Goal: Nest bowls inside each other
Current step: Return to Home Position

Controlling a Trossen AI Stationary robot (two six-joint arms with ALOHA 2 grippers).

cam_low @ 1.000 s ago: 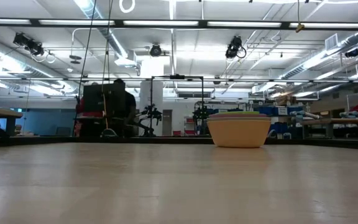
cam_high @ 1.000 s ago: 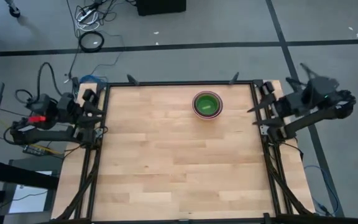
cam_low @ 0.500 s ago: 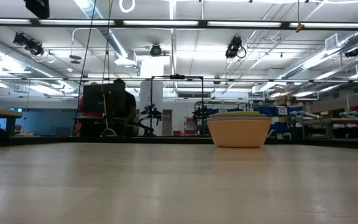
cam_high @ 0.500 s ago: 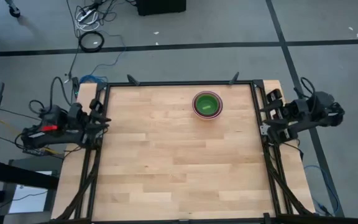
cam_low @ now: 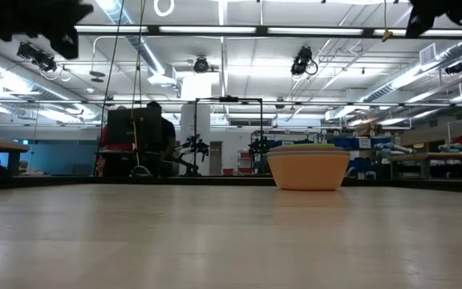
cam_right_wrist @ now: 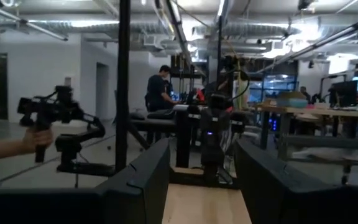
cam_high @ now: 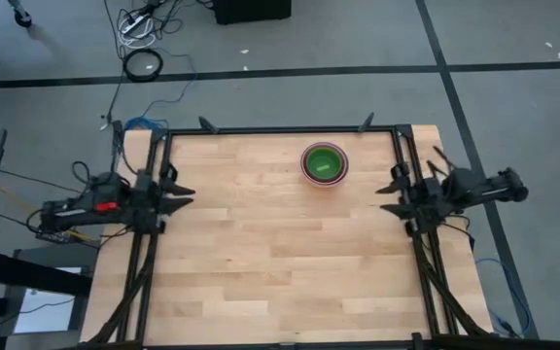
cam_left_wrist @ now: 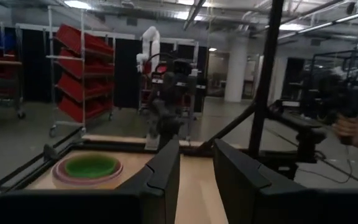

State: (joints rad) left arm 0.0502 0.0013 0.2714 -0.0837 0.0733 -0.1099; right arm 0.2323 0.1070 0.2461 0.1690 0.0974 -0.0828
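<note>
The bowls [cam_high: 324,162] are nested in a single stack on the wooden table [cam_high: 261,253]. They sit close to the table edge farthest from the low camera and a little toward the right arm's side of the table's middle. From above, the stack shows a lime green inside ringed by a pink rim, with a paler rim outside that. From the side, the outermost bowl [cam_low: 308,170] is a pale orange, rounded and wider at the top. Thin pink and green rims show just above its lip, and the smaller bowls inside cannot be made out. The stack stands upright, with bare table all around it and nothing touching it. The left gripper [cam_high: 178,191] hangs over the table's left edge by the black frame [cam_high: 280,129]. It is well apart from the stack, and its fingers are spread with nothing between them. The right gripper [cam_high: 389,192] sits at the table's right edge, nearer the stack but clear of it. Its fingers are likewise parted and empty. Each gripper points inward across the table toward the other. Beyond the table, the left wrist view shows shelves of red bins [cam_left_wrist: 82,78] and a person's hand [cam_left_wrist: 353,127]. The right wrist view shows a hand [cam_right_wrist: 33,142] gripping a dark handle and, farther back, a person [cam_right_wrist: 160,87] at a workbench.
</note>
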